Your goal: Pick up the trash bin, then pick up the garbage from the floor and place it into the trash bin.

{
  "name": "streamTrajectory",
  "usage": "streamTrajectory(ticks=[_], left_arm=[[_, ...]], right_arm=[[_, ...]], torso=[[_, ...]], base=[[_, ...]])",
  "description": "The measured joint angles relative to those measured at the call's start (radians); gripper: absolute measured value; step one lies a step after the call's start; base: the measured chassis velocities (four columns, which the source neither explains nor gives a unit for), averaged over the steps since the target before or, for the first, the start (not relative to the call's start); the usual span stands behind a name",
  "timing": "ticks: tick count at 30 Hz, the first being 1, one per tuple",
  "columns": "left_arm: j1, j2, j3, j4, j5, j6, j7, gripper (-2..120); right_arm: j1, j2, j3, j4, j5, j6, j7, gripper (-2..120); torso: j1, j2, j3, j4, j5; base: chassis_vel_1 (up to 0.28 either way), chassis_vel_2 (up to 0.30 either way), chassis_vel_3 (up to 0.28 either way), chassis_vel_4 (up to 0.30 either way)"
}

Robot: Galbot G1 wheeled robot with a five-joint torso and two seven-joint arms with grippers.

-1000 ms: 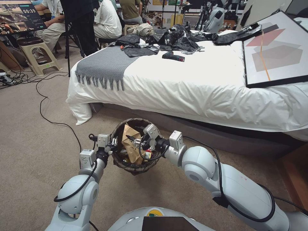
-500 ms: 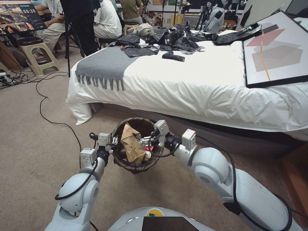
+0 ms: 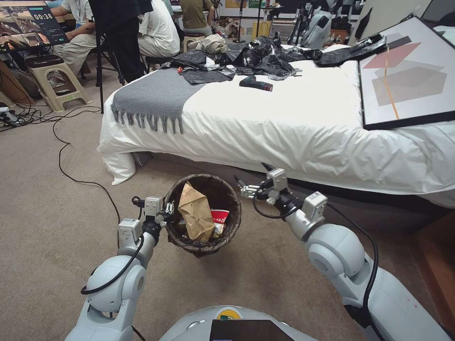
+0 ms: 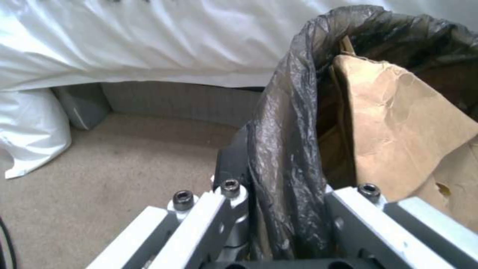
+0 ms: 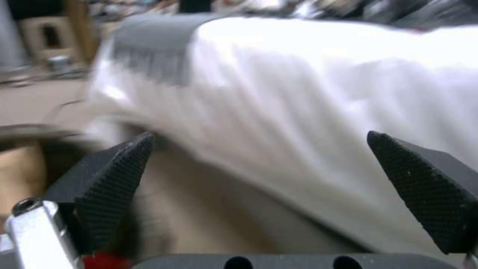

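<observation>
The trash bin (image 3: 222, 237), lined with a dark bag, hangs off the carpet with my left gripper (image 3: 167, 210) shut on its near-left rim. In the left wrist view the liner-covered rim (image 4: 286, 149) runs between the fingers of the left gripper (image 4: 294, 194). Garbage lies inside: a crumpled brown paper bag (image 3: 195, 217) (image 4: 408, 123) and a red-and-white cup (image 3: 219, 216). My right gripper (image 3: 247, 184) hovers just right of the bin, near the bed's base, open and holding nothing. Its pads (image 5: 112, 175) stand wide apart in the right wrist view.
A bed with a white duvet (image 3: 284, 132) stands just behind the bin, carrying a grey throw (image 3: 151, 97), black plastic sheets (image 3: 265, 57), a drill (image 3: 256, 84) and a framed picture (image 3: 407, 71). A black cable (image 3: 80, 180) crosses the carpet at left. A stool (image 3: 54, 80) stands farther back.
My right gripper has come up out of the bin and moved right toward the bed, leaving the brown paper bag inside. The left arm and bin have stayed put.
</observation>
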Motion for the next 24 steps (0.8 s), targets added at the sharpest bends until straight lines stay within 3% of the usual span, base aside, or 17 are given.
streamTrajectory(ticks=[1, 4, 8, 11, 18, 24], left_arm=[[0.0, 0.0, 0.0, 0.0, 0.0, 0.0, 0.0, 7], [0.001, -0.001, -0.001, -0.003, -0.002, -0.005, 0.003, 7], [0.002, 0.003, -0.006, -0.004, -0.008, -0.005, 0.005, 7], [0.002, 0.004, -0.011, 0.001, -0.01, -0.009, 0.011, 7], [0.011, 0.009, -0.013, -0.002, -0.009, -0.006, 0.015, 7], [0.015, 0.01, -0.016, -0.008, -0.005, 0.001, 0.016, 7]], right_arm=[[0.0, 0.0, 0.0, 0.0, 0.0, 0.0, 0.0, 100], [-0.117, 0.143, 0.114, -0.049, -0.198, 0.137, -0.035, 100], [-0.2, 0.221, 0.167, -0.052, -0.242, 0.188, -0.047, 100], [-0.316, 0.305, 0.227, -0.052, -0.274, 0.289, -0.074, 100], [-0.454, 0.379, 0.3, -0.076, -0.327, 0.444, -0.111, 100], [-0.479, 0.393, 0.317, -0.072, -0.328, 0.465, -0.115, 100]], torso=[[0.0, 0.0, 0.0, 0.0, 0.0], [0.0, 0.0, 0.0, -0.0001, 0.0003], [0.0, 0.0, 0.0, 0.0001, 0.0001], [0.0, 0.0, 0.0, -0.0001, 0.0], [0.0, 0.0, 0.0, -0.0001, 0.0], [0.0, 0.0, 0.0, 0.0002, 0.0]], base=[[0.0, 0.0, 0.0, 0.0], [0.0, 0.0, 0.0, 0.0], [0.0, 0.0, 0.0, 0.0], [0.0, 0.0, 0.0, 0.0], [0.0, 0.0, 0.0, 0.0], [0.0, 0.0, 0.0, 0.0]])
